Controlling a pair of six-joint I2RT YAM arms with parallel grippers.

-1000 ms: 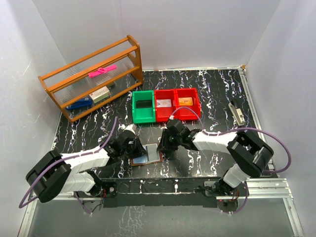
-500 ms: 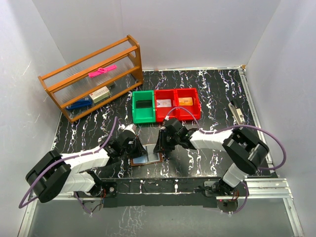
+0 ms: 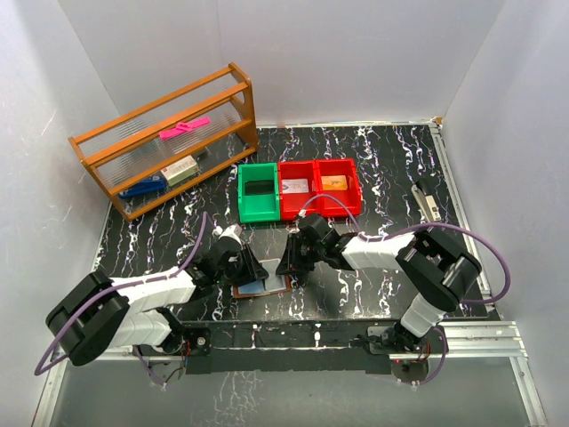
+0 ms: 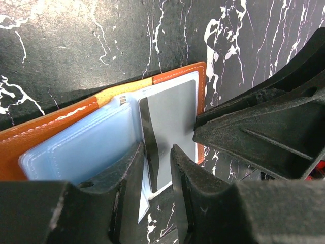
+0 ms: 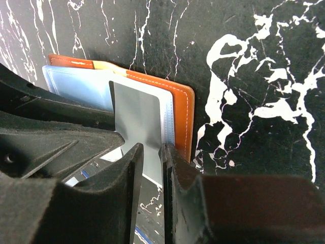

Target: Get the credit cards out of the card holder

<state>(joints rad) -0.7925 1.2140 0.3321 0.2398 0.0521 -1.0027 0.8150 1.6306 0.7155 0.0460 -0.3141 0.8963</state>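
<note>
The brown card holder [image 3: 252,287] lies open on the black marble table between both arms, its pale blue inside up [image 4: 76,147] [image 5: 180,117]. A silver-grey credit card [image 3: 277,281] [image 4: 175,112] [image 5: 137,114] lies on its right half and sticks out past the near rim. My left gripper [image 3: 246,267] [image 4: 156,152] points down with a narrow gap, straddling the card's left edge. My right gripper [image 3: 286,267] [image 5: 152,150] is part open, with its tips straddling the card's edge beside the brown rim. Each gripper shows in the other's wrist view.
A green bin [image 3: 260,191] and two red bins [image 3: 316,187] stand just behind the wallet; the red ones hold a pale card and an orange card. A wooden shelf [image 3: 169,142] stands at back left. A small grey object [image 3: 427,203] lies at the right.
The right gripper has shifted slightly left. The wallet has moved a little with it and its near brown rim shows more.
</note>
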